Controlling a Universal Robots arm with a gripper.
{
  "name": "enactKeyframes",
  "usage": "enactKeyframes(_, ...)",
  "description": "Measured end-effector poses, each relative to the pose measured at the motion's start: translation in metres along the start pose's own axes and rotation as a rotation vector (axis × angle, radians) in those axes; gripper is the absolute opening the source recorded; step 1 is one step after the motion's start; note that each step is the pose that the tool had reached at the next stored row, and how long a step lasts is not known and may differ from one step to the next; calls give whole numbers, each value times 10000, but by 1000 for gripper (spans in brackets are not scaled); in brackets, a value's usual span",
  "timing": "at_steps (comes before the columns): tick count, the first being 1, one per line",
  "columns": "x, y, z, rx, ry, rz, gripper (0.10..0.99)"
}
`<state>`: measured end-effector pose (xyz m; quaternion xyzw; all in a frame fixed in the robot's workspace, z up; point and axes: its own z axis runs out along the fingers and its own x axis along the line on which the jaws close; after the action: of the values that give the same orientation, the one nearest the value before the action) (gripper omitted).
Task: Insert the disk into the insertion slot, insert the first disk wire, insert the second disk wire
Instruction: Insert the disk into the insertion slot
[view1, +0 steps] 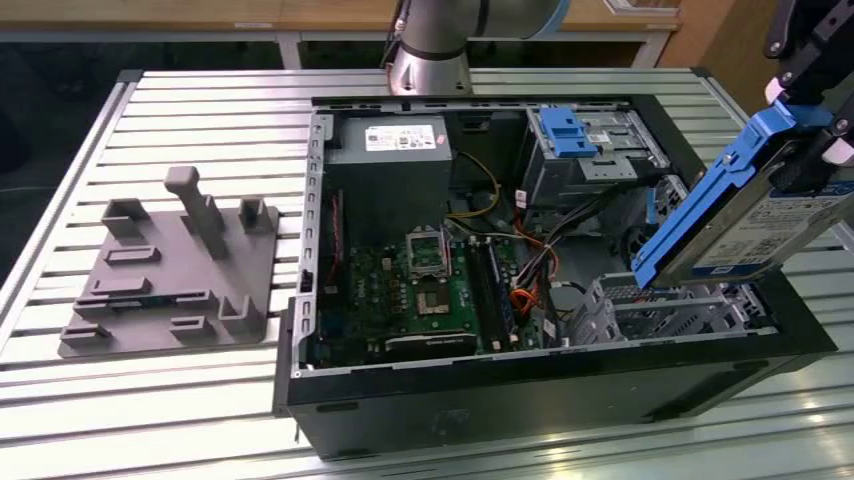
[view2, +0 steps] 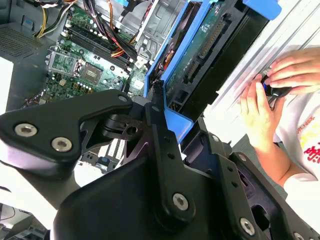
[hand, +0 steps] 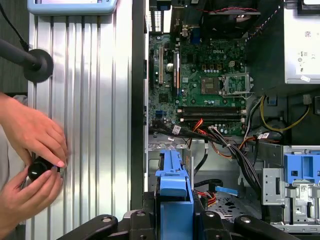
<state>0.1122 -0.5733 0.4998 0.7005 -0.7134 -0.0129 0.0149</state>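
my gripper (hand: 174, 216) has its jaws closed on the disk (view1: 750, 225), tilted in open air over the insertion slot (view1: 663, 312) in a corner of the computer case (view1: 534, 395). the disk's lower edge is close to the slot's rim. a person's hands (hand: 34, 137) sit at the bench (hand: 90, 100) edge.

At the exterior view's right edge, we found the gripper (view1: 809, 165) cut off, and the disk (view1: 763, 235) it clamped ran past that edge too. The disk hid part of the insertion slot (view1: 657, 314). The arm (view1: 430, 42) was cropped at the top edge.
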Motion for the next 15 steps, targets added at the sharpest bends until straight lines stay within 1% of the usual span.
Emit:
enactKeyframes(4,0,0,-2,0,-12,0,365)
enactKeyframes(6,3,0,0,-1,-71,-3,365)
enactKeyframes(7,5,0,0,-2,-114,-4,365)
enactKeyframes(11,22,0,0,-6,-358,-14,365)
enactKeyframes(12,31,0,0,-9,-501,-19,365)
enactKeyframes(14,40,0,1,-12,-650,-25,365)
enactKeyframes(15,42,0,0,-13,-687,-27,365)
